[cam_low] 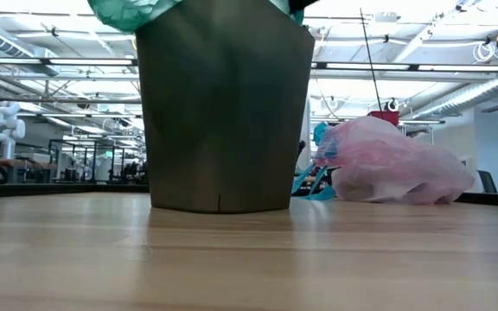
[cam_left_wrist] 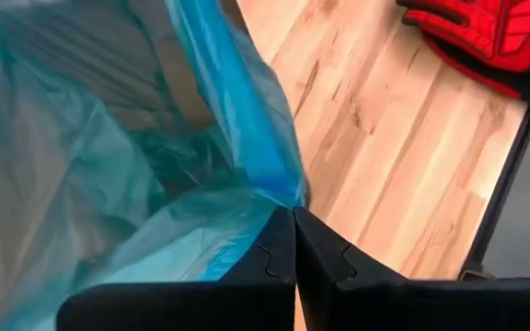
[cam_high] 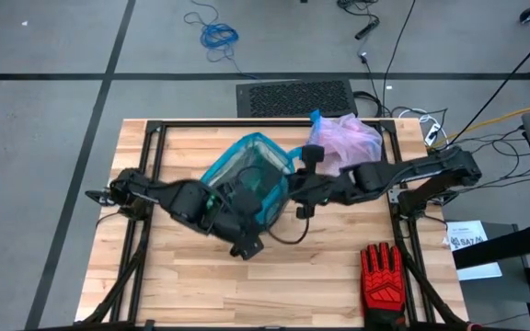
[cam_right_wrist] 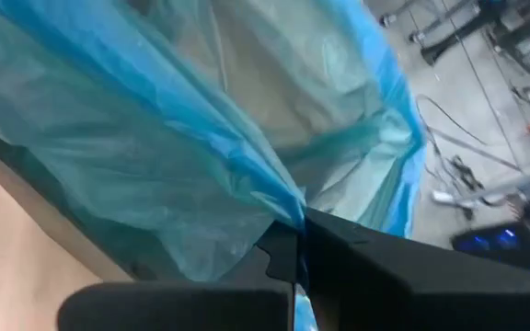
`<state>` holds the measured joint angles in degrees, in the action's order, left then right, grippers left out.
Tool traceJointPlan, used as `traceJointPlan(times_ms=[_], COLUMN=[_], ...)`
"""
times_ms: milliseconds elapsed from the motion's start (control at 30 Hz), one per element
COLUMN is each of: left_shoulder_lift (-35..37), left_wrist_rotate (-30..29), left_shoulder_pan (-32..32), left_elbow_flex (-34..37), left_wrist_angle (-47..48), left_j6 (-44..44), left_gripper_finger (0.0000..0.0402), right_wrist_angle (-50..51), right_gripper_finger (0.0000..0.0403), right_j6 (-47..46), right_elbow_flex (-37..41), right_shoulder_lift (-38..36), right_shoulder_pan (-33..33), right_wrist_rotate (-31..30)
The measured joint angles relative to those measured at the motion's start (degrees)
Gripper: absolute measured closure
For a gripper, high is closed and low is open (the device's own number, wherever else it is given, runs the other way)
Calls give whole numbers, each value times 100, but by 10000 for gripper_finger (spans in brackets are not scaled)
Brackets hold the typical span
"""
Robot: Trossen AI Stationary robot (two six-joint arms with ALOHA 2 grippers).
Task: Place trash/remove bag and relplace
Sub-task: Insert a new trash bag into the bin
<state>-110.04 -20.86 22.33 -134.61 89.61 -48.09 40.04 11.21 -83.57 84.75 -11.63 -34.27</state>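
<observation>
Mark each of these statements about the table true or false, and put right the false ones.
1. Both grippers are pinched shut on the teal bag's rim. True: the left gripper and the right gripper each clamp the teal bag.
2. The pink bag sits inside the bin. False: the pink bag lies on the table beside the bin, near the far edge.
3. The red glove lies near the table's front right corner. True: the red glove is there, untouched.
4. The teal bag lies flat on the table. False: it is draped over the bin's mouth.
</observation>
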Motion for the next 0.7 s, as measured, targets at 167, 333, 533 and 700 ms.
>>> traceJointPlan(times_ms=[167, 333, 533, 700], left_shoulder_lift=[-136, -385, -1035, -1277], left_wrist_rotate=[-393, -1034, -1408, -1475], left_shoulder_pan=[330, 595, 761, 932], left_elbow_flex=[0, 0, 0, 0], left_wrist_angle=[-94, -426, -471, -230], left_j6=[-694, -1741, -2699, -3578], left_gripper_finger=[401, 402, 402, 402], right_wrist_angle=[188, 222, 404, 455], right_gripper_finger=[403, 403, 403, 403], right_j6=[-636, -1141, -1640, -1779], right_elbow_flex=[2, 2, 2, 2], right_shoulder_lift=[146, 67, 48, 27], right_shoulder_pan=[-96, -165, -167, -199], right_wrist_rotate=[-297, -523, -425, -332])
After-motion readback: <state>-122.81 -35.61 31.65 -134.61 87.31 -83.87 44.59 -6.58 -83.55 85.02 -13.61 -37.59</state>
